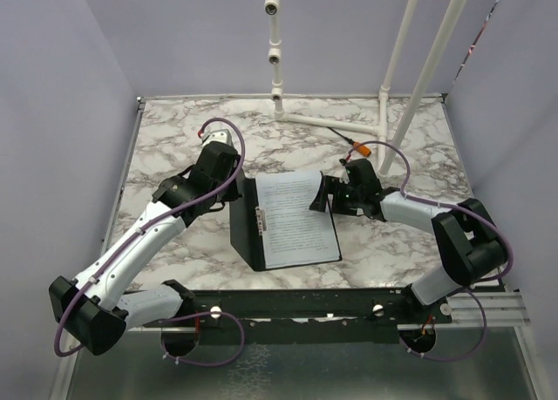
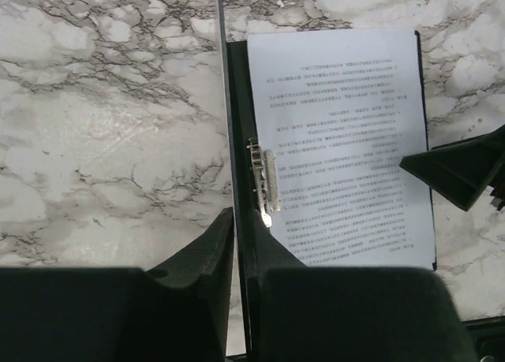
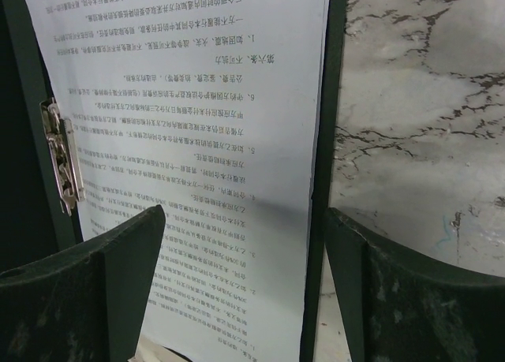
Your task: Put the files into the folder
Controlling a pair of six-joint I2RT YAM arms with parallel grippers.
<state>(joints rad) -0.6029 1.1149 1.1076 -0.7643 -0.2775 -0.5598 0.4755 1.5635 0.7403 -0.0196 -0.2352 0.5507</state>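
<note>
The folder (image 1: pixel 245 236) lies open at the table's middle, black inside, with a metal spine clip (image 2: pixel 263 181). Its left cover stands up on edge. My left gripper (image 1: pixel 234 191) is shut on that cover's far edge; in the left wrist view (image 2: pixel 240 248) the cover runs as a thin line between the fingers. The files (image 1: pixel 296 217), white printed sheets, lie on the folder's right half (image 2: pixel 347 141). My right gripper (image 1: pixel 321 194) is open, and in the right wrist view (image 3: pixel 245 244) it straddles the right edge of the sheets (image 3: pixel 189 102) and of the folder (image 3: pixel 327 141).
A white pipe frame (image 1: pixel 331 121) stands at the back of the marble table (image 1: pixel 174 130). An orange-handled tool (image 1: pixel 359 144) lies just behind my right gripper. Purple walls close in the left, right and back sides.
</note>
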